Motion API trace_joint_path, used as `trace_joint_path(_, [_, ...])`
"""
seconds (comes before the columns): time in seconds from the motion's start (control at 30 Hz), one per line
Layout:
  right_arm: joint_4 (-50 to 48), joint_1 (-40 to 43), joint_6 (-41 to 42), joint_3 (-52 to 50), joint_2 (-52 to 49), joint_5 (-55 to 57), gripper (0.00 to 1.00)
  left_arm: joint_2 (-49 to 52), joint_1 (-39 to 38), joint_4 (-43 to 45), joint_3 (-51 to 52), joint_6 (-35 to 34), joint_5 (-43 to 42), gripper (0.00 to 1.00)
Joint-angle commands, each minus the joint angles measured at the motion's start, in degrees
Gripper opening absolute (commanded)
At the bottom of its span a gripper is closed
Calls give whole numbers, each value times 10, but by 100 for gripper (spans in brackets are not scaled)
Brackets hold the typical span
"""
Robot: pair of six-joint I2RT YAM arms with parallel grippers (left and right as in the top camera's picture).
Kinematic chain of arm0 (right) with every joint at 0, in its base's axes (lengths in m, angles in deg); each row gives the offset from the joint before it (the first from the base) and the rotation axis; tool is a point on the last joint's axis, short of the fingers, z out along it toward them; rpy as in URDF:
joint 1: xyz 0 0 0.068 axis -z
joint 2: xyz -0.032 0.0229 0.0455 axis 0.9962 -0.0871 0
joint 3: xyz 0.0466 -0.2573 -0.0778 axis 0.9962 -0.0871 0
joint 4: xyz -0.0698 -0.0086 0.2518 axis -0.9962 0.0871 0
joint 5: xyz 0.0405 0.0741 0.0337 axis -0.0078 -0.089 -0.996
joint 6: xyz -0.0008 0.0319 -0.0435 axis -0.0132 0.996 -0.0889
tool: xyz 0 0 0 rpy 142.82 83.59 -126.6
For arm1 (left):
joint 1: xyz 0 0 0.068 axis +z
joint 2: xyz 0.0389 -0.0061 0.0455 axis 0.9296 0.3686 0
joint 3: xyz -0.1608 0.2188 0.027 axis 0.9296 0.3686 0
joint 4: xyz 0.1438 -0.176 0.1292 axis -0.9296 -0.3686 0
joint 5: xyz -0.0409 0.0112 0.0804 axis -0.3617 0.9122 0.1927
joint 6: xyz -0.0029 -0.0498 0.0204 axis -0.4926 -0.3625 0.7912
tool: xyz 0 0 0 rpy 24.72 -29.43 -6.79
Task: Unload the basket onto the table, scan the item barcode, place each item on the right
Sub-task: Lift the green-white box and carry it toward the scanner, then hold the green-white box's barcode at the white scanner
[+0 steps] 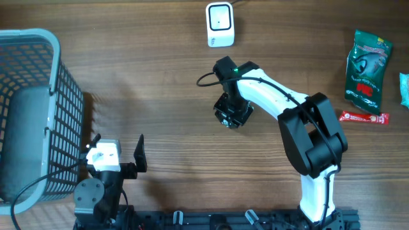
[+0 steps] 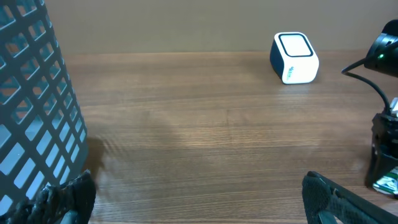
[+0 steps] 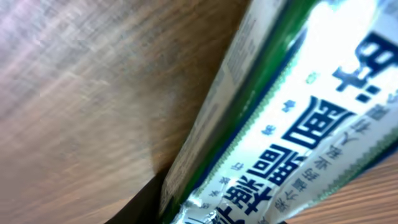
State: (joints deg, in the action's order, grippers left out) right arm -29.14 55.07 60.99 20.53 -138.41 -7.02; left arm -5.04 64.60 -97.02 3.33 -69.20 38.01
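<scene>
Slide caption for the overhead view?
Right end effector points down at mid-table, near the white scanner; left end effector open beside the blue basket; green packet lies far right.

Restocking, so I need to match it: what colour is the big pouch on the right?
The pouch is dark green with a red label, clearest in the overhead view.

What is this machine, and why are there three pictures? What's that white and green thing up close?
These are two robot arms at a wooden table. One picture looks down from above; the other two come from cameras on each arm's wrist. On the table are a blue basket, a white scanner box, a green bag and a red stick. The left fingers are wide open, holding nothing. The right arm points down over a white and green packet that fills its camera; whether the right fingers pinch it, I cannot tell.
</scene>
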Motion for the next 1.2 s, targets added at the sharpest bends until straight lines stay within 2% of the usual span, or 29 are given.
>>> trace_joint_path(0.0, [-34,13,190,-24,-48,-67,49,-4,-2,-5,2,-7,-7,100])
trace_joint_path(0.1, [-92,40,285,-24,-48,-181,50,-4,-2,-44,2,-7,-7,100])
trace_joint_path(0.27, [-241,56,285,-23,-44,-303,50,-4,-2,-127,2,-7,-7,100])
trace_joint_path(0.37, [-289,57,248,-23,-17,-301,52,-4,-2,-154,2,-7,-7,100])
trace_joint_path(0.5, [-276,58,181,-23,55,-213,65,-4,-2,-159,2,-7,-7,100])
trace_joint_path(0.57, [-253,58,120,-23,120,-150,74,-4,-2,-159,2,-7,-7,100])
trace_joint_path(0.6, [-255,58,74,-23,145,-123,89,-4,-2,-159,2,-7,-7,100])
trace_joint_path(0.63, [-266,58,9,-23,163,-106,93,-4,-2,-159,2,-7,-7,100])
trace_joint_path(0.67, [-290,57,-131,-23,183,-94,100,-4,-2,-159,2,-7,-7,100])
trace_joint_path(0.73, [-280,50,-412,-23,193,-95,100,-4,-2,-159,2,-7,-7,100])
trace_joint_path(0.8, [-207,45,-544,-24,182,-50,100,-4,-2,-159,2,-7,-7,100])
trace_joint_path(0.93, [-134,40,-715,-24,132,-43,100,-4,-2,-159,2,-7,-7,100])
trace_joint_path(1.03, [-141,27,-769,-24,96,-30,100,-4,-2,-159,2,-7,-7,100])
trace_joint_path(1.17, [-166,-2,-824,-24,53,83,100,-4,-2,-159,2,-7,-7,100])
